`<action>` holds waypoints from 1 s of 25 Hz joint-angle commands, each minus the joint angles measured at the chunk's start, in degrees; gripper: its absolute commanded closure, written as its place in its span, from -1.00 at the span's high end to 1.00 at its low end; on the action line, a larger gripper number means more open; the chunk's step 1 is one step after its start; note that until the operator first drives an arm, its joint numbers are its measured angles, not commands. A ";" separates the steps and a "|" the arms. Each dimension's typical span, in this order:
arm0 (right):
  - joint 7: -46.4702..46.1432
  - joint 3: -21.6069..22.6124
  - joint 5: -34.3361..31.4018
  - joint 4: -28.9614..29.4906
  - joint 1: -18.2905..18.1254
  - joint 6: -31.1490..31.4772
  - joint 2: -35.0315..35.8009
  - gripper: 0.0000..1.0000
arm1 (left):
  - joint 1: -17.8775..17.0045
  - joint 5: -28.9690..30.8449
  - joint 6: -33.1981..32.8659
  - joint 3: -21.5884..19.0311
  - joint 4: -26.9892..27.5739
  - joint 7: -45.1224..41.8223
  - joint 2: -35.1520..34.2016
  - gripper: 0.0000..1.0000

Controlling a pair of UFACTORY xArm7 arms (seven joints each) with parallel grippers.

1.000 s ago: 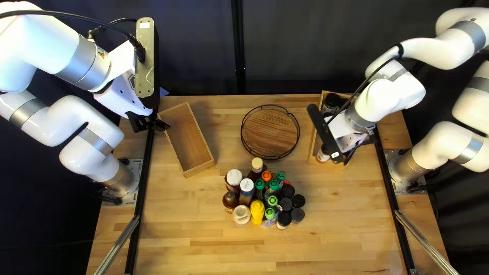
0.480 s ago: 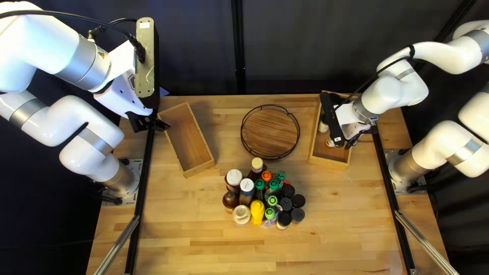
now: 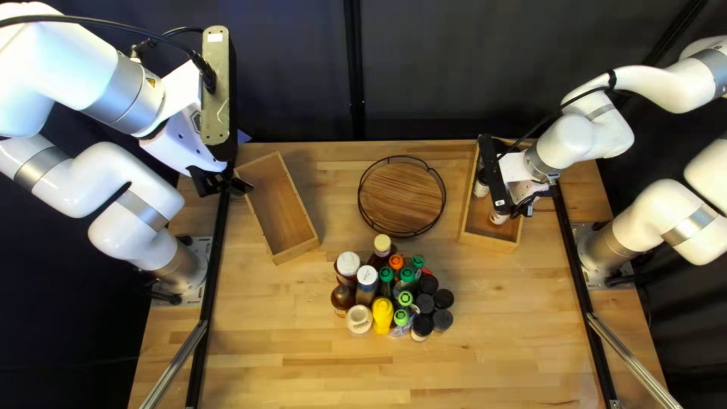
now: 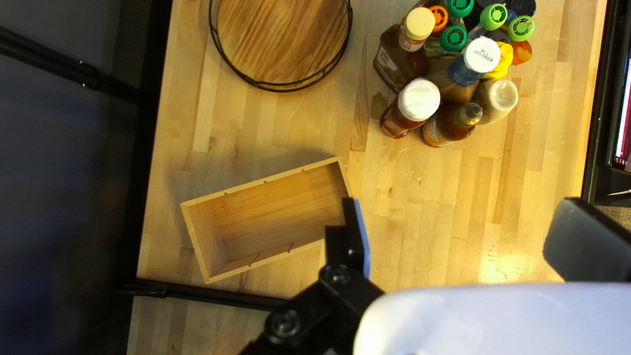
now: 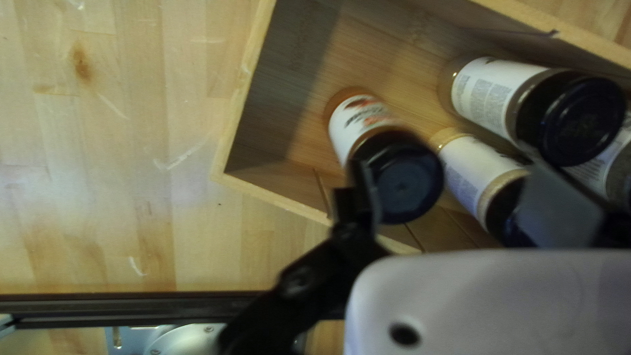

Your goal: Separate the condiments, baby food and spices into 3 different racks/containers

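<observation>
We spread our right end effector (image 3: pixel 515 206) at round, black-capped jars (image 5: pixel 490 92) inside the rectangular wooden box (image 3: pixel 488 241), by the surface's (image 3: pixel 303 371) far right corner. Our left end effector (image 3: pixel 226 184) gapes too. Smooth bottles (image 3: pixel 382 314) cluster between the side edges.

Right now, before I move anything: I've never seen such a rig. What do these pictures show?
Two white robot arms work at a wooden table: left arm, right arm. The top left view looks down at a slant from above the near edge; each wrist view looks along its own jaws. Mid-table stand a yellow squeeze bottle and other bottles and jars. Beyond them are a round wire-rimmed wooden tray, a left wooden box and a right wooden box containing black-capped spice jars. Nothing is held: both pairs of jaws are open, one jar between the right ones.
</observation>
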 commanded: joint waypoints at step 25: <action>14.39 -12.74 14.31 13.40 43.22 -34.44 35.39 1.00 | 0.00 0.00 0.00 0.00 0.00 0.00 0.00 1.00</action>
